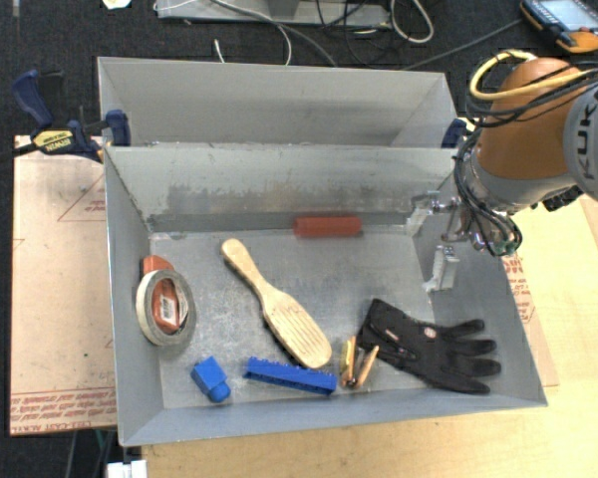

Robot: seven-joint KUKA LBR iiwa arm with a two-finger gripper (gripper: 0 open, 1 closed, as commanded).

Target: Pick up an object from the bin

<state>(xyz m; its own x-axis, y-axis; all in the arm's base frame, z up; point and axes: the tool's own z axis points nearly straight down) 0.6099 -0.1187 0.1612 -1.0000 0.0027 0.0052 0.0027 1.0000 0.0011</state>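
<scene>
Front row of the bin, nearest us: small blue block at left, then a flat blue ridged bar lying lengthwise, then two small brass-coloured pieces side by side, just beside the bar's right end.

Right of those we see a black glove lying flat in the front-right corner, its digits pointing at the right wall. Its cuff end is touching or nearly touching the brass pieces; we can't tell which.

Mid-floor: wooden hairbrush on a diagonal, handle toward back-left, head just beside the blue bar. Left side: roll of tape tilted against the left wall. Back wall: red rectangular block, well apart from everything else.

Arm comes in over the right rim. Gripper hangs by the right wall, pointing down, on the far side of the glove and apart from it. The glove is the closest item to it.

Jaws: we can't tell how far apart they stand from this angle. We see no bin item between them.
</scene>
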